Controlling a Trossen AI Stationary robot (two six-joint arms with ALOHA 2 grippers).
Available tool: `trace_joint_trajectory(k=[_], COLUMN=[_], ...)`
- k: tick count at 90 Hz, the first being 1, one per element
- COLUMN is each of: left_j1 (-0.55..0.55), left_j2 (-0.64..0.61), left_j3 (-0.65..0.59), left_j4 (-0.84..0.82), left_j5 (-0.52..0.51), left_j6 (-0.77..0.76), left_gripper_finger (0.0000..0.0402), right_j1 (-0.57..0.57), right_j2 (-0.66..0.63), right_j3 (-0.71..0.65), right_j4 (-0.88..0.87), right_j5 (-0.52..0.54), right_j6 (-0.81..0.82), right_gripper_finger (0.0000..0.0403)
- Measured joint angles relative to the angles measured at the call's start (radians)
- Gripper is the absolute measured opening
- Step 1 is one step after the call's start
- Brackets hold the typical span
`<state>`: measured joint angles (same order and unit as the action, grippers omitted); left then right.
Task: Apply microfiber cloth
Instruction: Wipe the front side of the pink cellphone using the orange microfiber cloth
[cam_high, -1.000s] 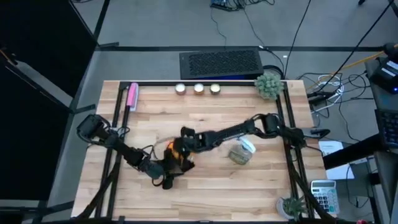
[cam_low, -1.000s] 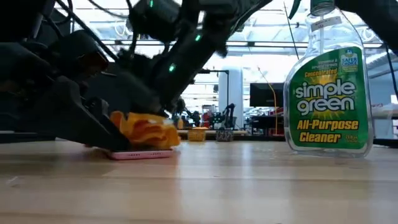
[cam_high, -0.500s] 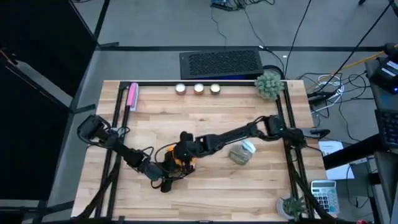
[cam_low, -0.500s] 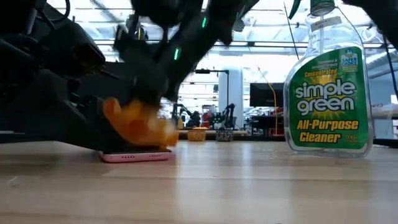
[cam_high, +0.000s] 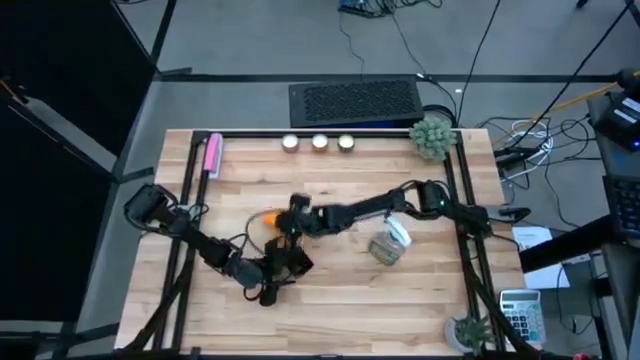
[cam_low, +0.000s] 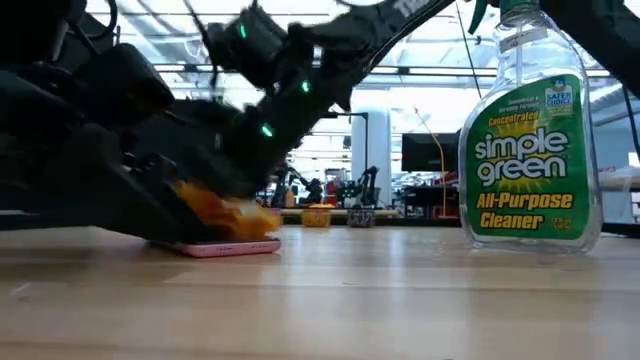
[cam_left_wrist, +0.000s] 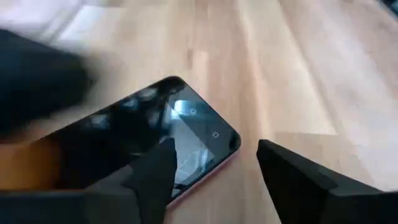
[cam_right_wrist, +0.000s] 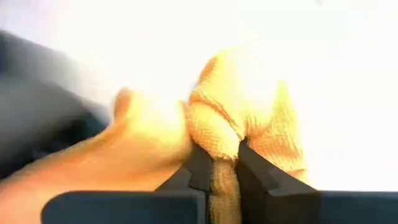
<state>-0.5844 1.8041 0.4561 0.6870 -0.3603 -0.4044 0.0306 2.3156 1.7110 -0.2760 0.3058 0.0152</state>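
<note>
The wooden table carries both dark arms, which meet near its middle. A spray bottle of green cleaner stands on the table, well apart from the phone; from above it shows just beside the right arm. A potted plant sits at the far right corner, and 3 small round lights line the far edge, with a pink flat thing near the far left corner. The phone, black with a pink edge, lies flat on the wood. The left gripper rests low at the phone with its fingers spread apart, one over the screen and one over bare wood. The right gripper has its fingers clenched on the orange cloth, which bunches above them and lies on the phone's far end.
</note>
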Motion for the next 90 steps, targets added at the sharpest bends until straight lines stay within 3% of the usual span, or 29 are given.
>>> trace_joint_trajectory(k=[14, 30, 42, 59, 65, 71, 79, 90], left_j1=[-0.006, -0.008, -0.012, -0.038, -0.059, -0.081, -0.108, -0.112], left_j2=[-0.049, -0.220, -0.388, -0.580, -0.605, -0.605, -0.580, -0.500], left_j3=[0.007, 0.033, 0.065, 0.084, 0.081, 0.061, 0.018, -0.001], left_j4=[-0.029, -0.152, -0.447, -0.813, -0.906, -0.932, -0.908, -0.829], left_j5=[0.014, 0.029, 0.027, 0.020, -0.004, -0.027, -0.038, -0.095], left_j6=[0.031, 0.046, 0.014, -0.199, -0.282, -0.356, -0.426, -0.428], left_gripper_finger=[0.0215, 0.0215, 0.0215, 0.0215, 0.0215, 0.0215, 0.0215, 0.0215], right_j1=[0.060, 0.111, 0.130, 0.088, 0.080, 0.079, 0.100, 0.170], right_j2=[-0.159, -0.212, -0.223, -0.215, -0.215, -0.222, -0.225, -0.200], right_j3=[0.009, 0.002, 0.007, 0.006, 0.006, 0.006, 0.007, 0.007], right_j4=[-0.261, -0.514, -0.674, -0.902, -0.931, -0.913, -0.791, -0.561], right_j5=[-0.038, -0.034, -0.047, -0.045, -0.061, -0.146, -0.243, -0.241], right_j6=[0.052, 0.176, 0.261, 0.347, 0.364, 0.366, 0.359, 0.245], right_gripper_finger=[0.0023, 0.0034, 0.0052, 0.0112, 0.0141, 0.0170, 0.0200, 0.0225])
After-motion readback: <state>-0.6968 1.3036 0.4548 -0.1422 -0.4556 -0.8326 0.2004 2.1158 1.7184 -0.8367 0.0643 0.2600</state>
